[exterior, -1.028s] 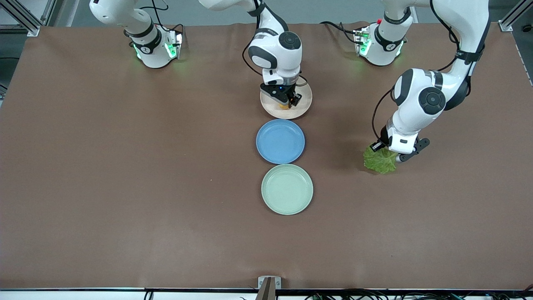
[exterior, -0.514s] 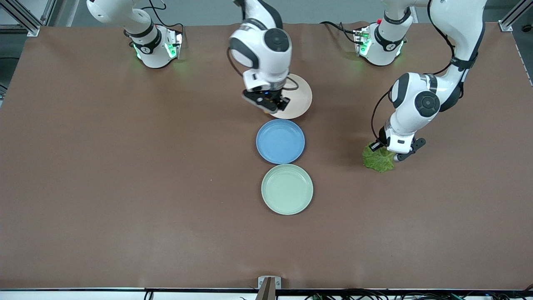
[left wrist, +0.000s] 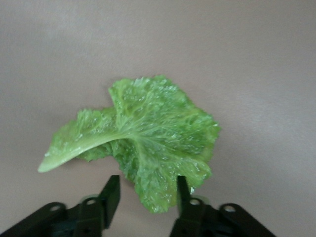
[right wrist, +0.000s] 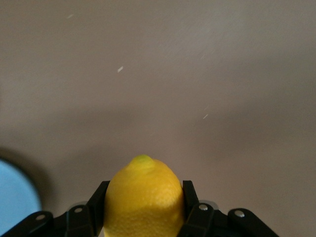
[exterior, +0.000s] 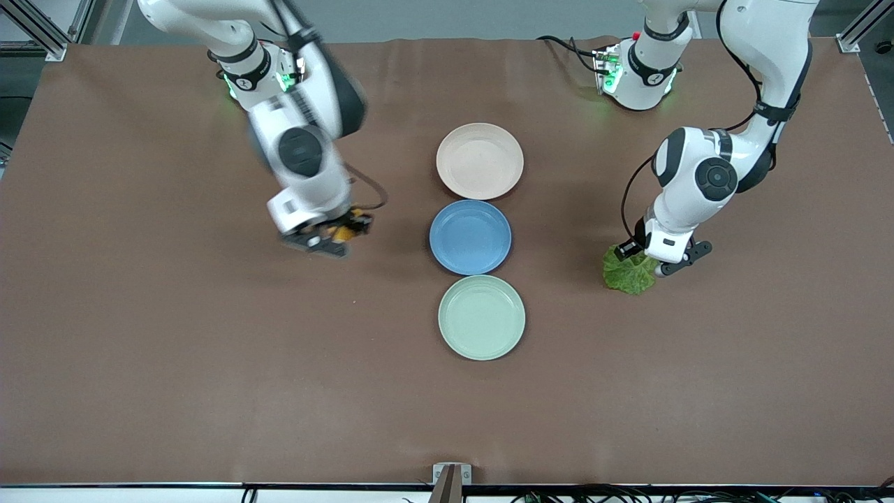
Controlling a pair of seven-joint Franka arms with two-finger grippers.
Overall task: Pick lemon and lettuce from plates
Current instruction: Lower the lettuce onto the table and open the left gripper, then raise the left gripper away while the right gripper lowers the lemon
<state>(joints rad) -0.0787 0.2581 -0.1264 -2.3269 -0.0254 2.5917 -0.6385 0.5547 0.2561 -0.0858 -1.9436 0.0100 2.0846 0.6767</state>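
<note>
Lemon [right wrist: 143, 200] sits clamped between your right gripper [exterior: 334, 236] fingers, up over bare table toward the right arm's end, away from the beige plate [exterior: 480, 161]. Your left gripper [left wrist: 145, 200] stands spread over the lettuce [exterior: 628, 272], which lies on the table, well apart from the mint plate [exterior: 482, 318], probably because it is being released.

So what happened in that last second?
The right hand lifted the lemon off the cream plate and carried it toward the right arm's end of the table; it now holds it over bare table. The left hand barely shifted, open around the lettuce lying on the table. All three plates stayed put.
</note>
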